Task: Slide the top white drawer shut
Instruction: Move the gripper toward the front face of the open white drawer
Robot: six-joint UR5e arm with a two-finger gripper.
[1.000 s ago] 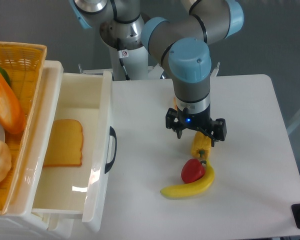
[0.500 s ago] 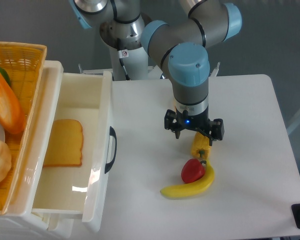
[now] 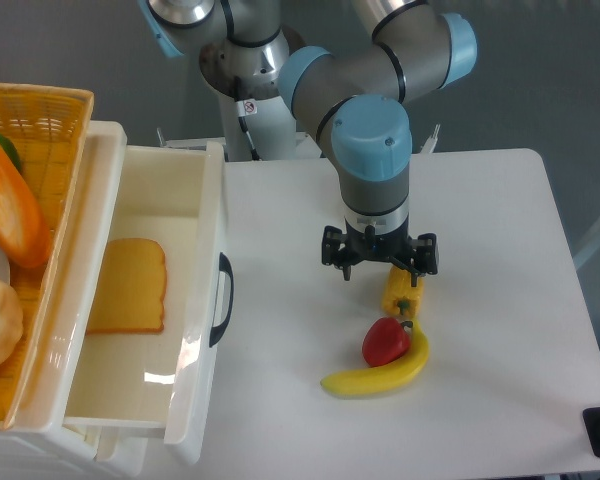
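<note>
The top white drawer [image 3: 202, 200] stands pulled far out of the cabinet at the left. Its front panel faces the table's middle and carries a black arched handle [image 3: 223, 300]. A slice of toast [image 3: 128, 285] lies flat inside it. My gripper [image 3: 380, 262] points straight down over the table, well to the right of the handle and apart from the drawer. Its fingers show below the blue wrist, and the jaws stand wide open.
A yellow wicker basket [image 3: 50, 105] with bread sits on the cabinet top at far left. Just below the gripper lie a yellow pepper [image 3: 400, 290], a red pepper [image 3: 385, 342] and a banana [image 3: 380, 375]. The arm's base [image 3: 242, 75] stands behind the table.
The gripper has drifted a little to the left. The drawer and the fruit have not moved.
</note>
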